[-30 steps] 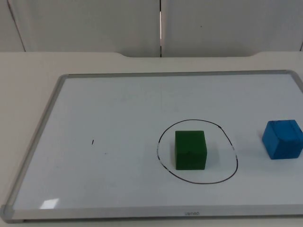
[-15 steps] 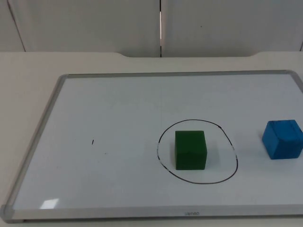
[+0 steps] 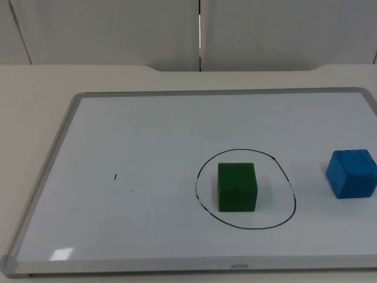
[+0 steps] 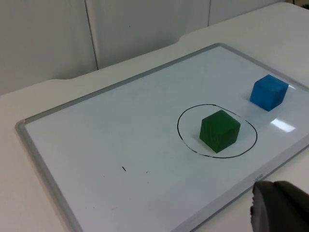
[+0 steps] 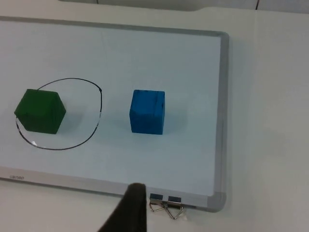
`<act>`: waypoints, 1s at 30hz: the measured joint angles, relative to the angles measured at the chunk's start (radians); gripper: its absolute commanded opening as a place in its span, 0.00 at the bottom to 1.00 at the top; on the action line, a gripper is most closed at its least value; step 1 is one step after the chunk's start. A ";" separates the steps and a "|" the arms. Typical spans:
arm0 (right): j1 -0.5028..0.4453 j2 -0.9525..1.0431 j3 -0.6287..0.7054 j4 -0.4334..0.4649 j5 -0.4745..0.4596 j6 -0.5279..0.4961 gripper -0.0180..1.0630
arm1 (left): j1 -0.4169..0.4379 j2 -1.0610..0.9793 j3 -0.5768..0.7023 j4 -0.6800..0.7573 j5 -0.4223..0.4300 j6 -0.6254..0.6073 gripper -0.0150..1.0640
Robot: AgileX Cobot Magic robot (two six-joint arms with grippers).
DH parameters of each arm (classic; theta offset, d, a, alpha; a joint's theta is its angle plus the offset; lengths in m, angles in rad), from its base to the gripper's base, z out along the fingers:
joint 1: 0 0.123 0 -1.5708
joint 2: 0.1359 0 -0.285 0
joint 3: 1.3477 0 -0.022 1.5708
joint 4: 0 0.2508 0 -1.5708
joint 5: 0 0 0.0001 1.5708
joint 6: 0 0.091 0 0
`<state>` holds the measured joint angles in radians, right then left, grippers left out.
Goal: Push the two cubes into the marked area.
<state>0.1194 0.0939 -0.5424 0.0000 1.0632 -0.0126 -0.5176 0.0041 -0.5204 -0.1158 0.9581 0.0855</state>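
A green cube (image 3: 237, 187) sits inside the black hand-drawn circle (image 3: 247, 227) on the whiteboard (image 3: 147, 135). A blue cube (image 3: 351, 173) rests outside the circle, to its right, near the board's right edge. The left wrist view has the green cube (image 4: 219, 131) in the ring and the blue cube (image 4: 269, 92) beyond it. My left gripper (image 4: 280, 208) hangs off the board's front edge, well clear of both. In the right wrist view the blue cube (image 5: 147, 111) stands beside the green cube (image 5: 40, 111). My right gripper (image 5: 128, 212) hovers over the table just outside the board's front edge.
The whiteboard has a grey metal frame (image 3: 47, 171) and lies on the white table. A binder clip (image 5: 166, 207) is fixed to the frame near one front corner. A small black mark (image 3: 115, 177) is on the board's left half. The grey partition wall (image 3: 118, 29) stands behind.
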 measured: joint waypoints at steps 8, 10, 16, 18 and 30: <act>0.000 0.254 -0.108 0.000 -0.137 0.000 0.44 | 0.000 0.000 0.000 0.000 0.000 0.000 0.01; 0.000 0.293 -0.119 0.000 -0.152 0.000 0.42 | 0.000 0.000 0.000 0.000 0.000 0.000 0.01; 0.000 0.468 -0.159 0.000 -0.225 0.000 0.18 | 0.000 0.000 0.000 0.000 0.000 0.000 0.01; 0.000 0.525 -0.170 0.000 -0.254 0.000 0.12 | 0.000 0.000 0.000 0.000 0.000 0.000 0.01; 0.000 0.835 -0.190 0.006 -0.396 0.013 0.07 | 0.000 0.000 0.000 0.000 0.000 0.000 0.01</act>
<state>0.1194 0.9286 -0.7325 0.0055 0.6668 0.0000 -0.5176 0.0041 -0.5204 -0.1158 0.9581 0.0855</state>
